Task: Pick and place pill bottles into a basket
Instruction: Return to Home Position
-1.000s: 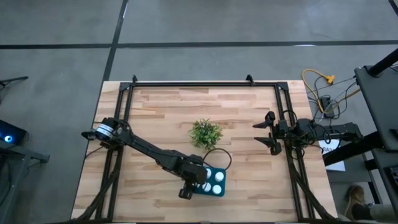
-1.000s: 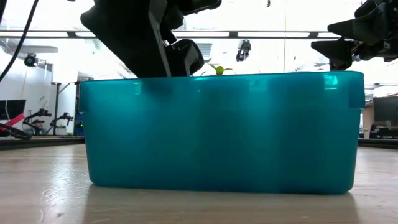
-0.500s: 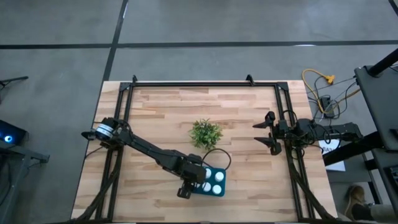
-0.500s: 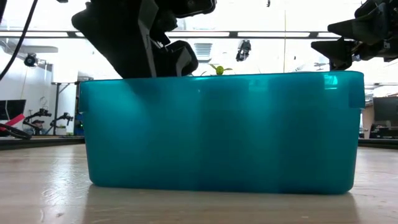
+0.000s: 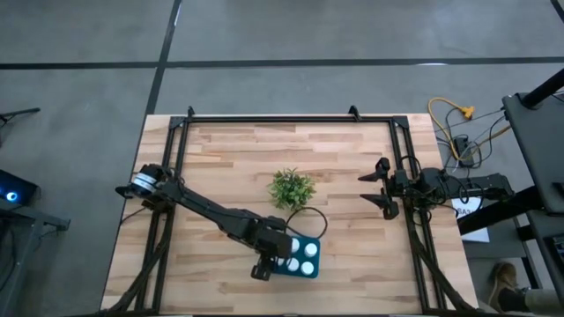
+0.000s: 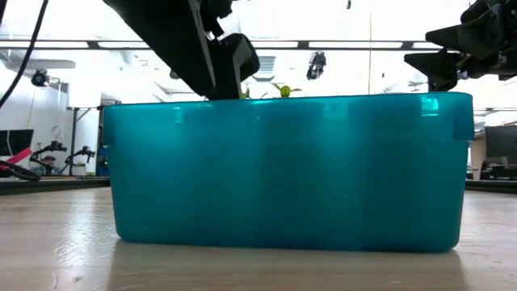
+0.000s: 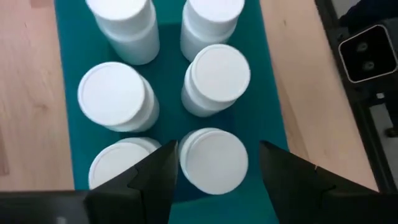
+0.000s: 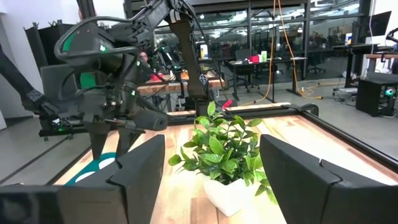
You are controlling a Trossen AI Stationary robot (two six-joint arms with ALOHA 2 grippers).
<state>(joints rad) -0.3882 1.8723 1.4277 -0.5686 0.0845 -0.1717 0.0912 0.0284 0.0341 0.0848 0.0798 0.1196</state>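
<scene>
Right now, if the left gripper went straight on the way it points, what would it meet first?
The left gripper would probably first meet the pill bottle framed by its open fingers, inside the basket.

six pill bottles (image 7: 216, 71) stand in the basket (image 6: 283, 170), the plant (image 5: 292, 187) behind it.

White pill bottles (image 7: 216, 73) with white caps in a translucent teal-blue basket (image 6: 283, 170). The table (image 5: 229, 154) is pale wood streaked with grain, the leafy plant (image 5: 292, 187) green in a white pot (image 8: 229, 194), and the fingers (image 7: 149, 183) of the left gripper (image 7: 217, 148) matte black.
</scene>
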